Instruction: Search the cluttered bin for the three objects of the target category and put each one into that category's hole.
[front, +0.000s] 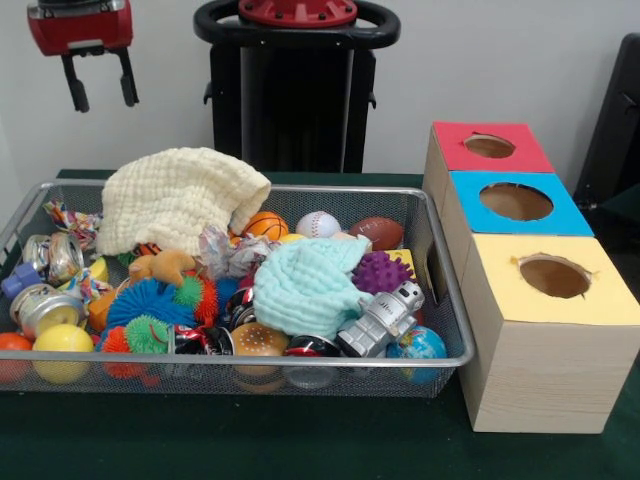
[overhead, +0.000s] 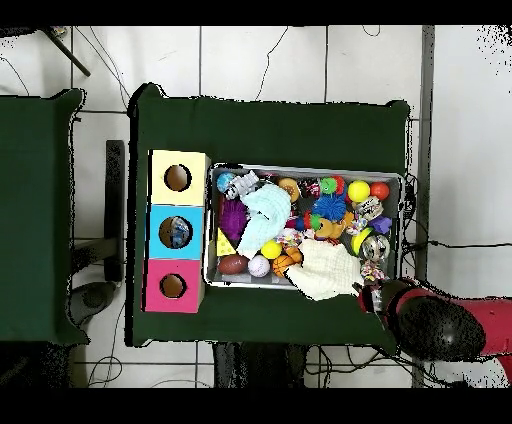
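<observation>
Gripper: the gripper (front: 100, 92) hangs at about 10 o'clock in the front view, high above the bin's far corner, its two black fingers spread apart with nothing between them.

Bin: the cluttered bin (front: 300, 358) fills the table's middle, packed with balls, cans, cloths and toys.

Target objects: one crumpled clear wrapper (front: 228, 252) shows at the pile's centre, just at 5 o'clock of the cream cloth (front: 178, 198), touching the orange ball (front: 266, 224). Other wrappers are possibly the shiny crumpled pieces at the bin's 9 o'clock end, but they are too small to tell from the crushed cans (front: 45, 300) there.

Hole: the hole (front: 489, 146) in the red-topped box sits at 2 o'clock of the bin, farthest from the camera in the row of three.

Risk: the cream cloth and the teal cloth (front: 305, 285) could hide wrappers; a grasp may catch cloth instead of film. Thin plastic could slip from the fingers on the long carry across the bin. The blue hole (front: 515, 201) lies just beside the red one, so a short drop would misfile.

View difference: the overhead view shows the gripper (overhead: 366, 297) over the bin's edge beside the cream cloth, and the row of boxes at 9 o'clock; only the front view shows the open fingers and the wrapper's texture.
</observation>
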